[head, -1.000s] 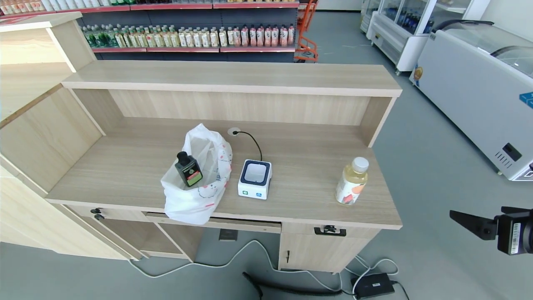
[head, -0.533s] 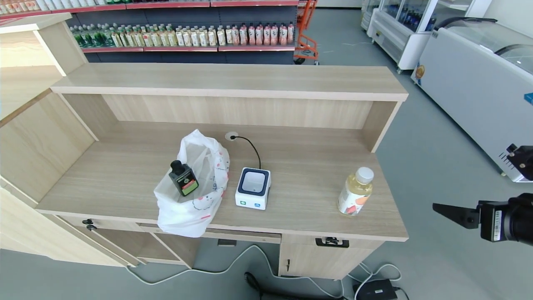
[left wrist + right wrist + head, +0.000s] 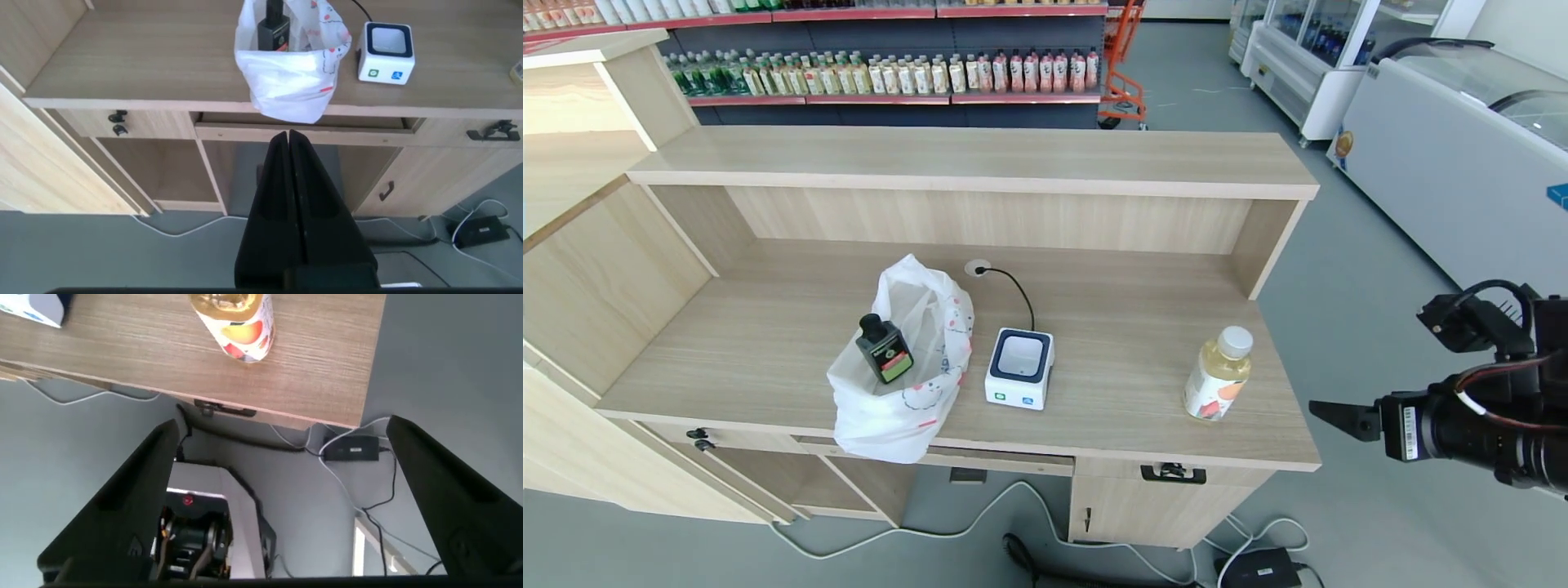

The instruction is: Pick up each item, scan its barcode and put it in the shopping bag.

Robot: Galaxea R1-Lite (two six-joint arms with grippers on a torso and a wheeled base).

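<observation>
A juice bottle (image 3: 1217,374) with a white cap stands upright near the right end of the wooden counter (image 3: 1111,327); in the right wrist view the juice bottle (image 3: 237,322) is ahead of the fingers. My right gripper (image 3: 1368,359) hangs open off the counter's right end, apart from the bottle, with nothing between its fingers (image 3: 139,490). A white shopping bag (image 3: 903,384) sits at the front edge and holds a black bottle (image 3: 883,349). The white scanner (image 3: 1019,369) stands right of the bag. My left gripper (image 3: 288,139) is shut and empty, below and in front of the bag (image 3: 290,73).
A raised shelf (image 3: 972,159) and side walls enclose the back of the counter. The scanner's cable (image 3: 1013,286) runs to a hole behind it. White freezers (image 3: 1462,155) stand to the right. Cables and a power adapter (image 3: 1262,563) lie on the floor.
My right arm has come further into view from the right, moving left toward the counter's end. The head view shifted slightly early on; bottle, bag and scanner stay put.
</observation>
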